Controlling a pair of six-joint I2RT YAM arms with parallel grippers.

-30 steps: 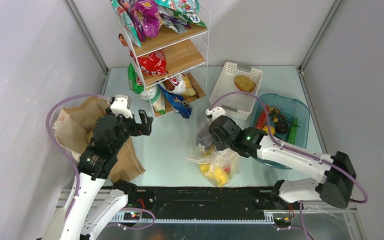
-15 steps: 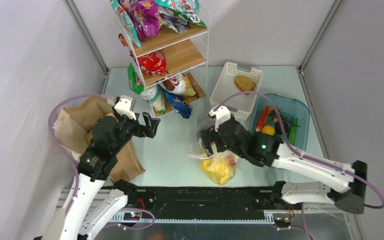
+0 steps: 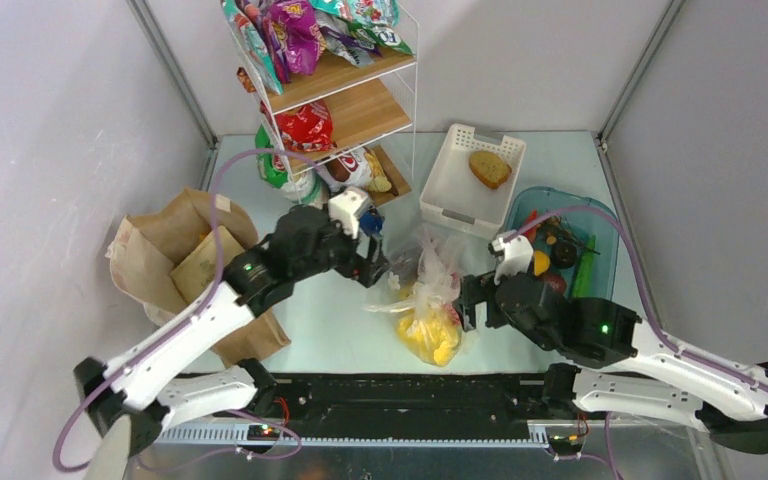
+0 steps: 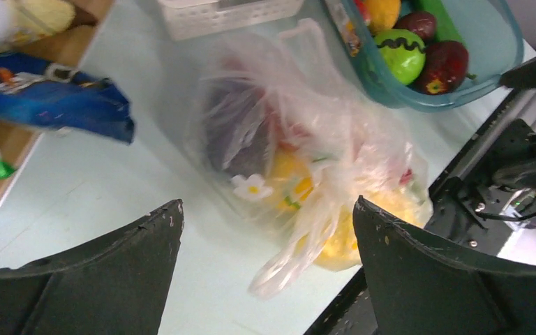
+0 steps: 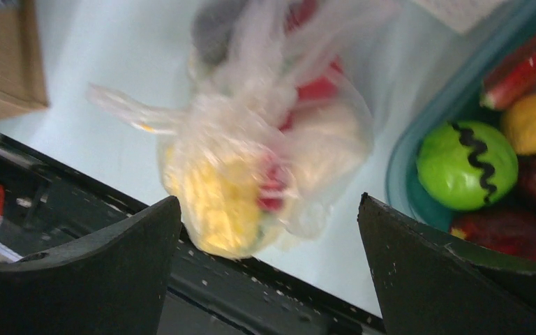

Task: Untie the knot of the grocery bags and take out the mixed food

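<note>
The clear plastic bag [image 3: 428,295] lies at the middle of the near edge of the worktop [image 3: 330,310], with yellow fruit [image 3: 430,340] and red and purple items inside. The left hand [image 4: 266,204] is released, jaws wide, just left of the bag. The right hand [image 5: 269,201] is released, jaws wide, just right of it. Neither hand grasps anything. The brown paper bag [image 3: 175,255] stands at the left edge.

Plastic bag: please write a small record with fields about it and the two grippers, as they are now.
bag: clear plastic bag, lying on the table
contents seen: yellow, red and purple food
left gripper: open, facing the bag, holding nothing
right gripper: open, facing the bag, holding nothing
neighbour: blue tub, on its right
</note>
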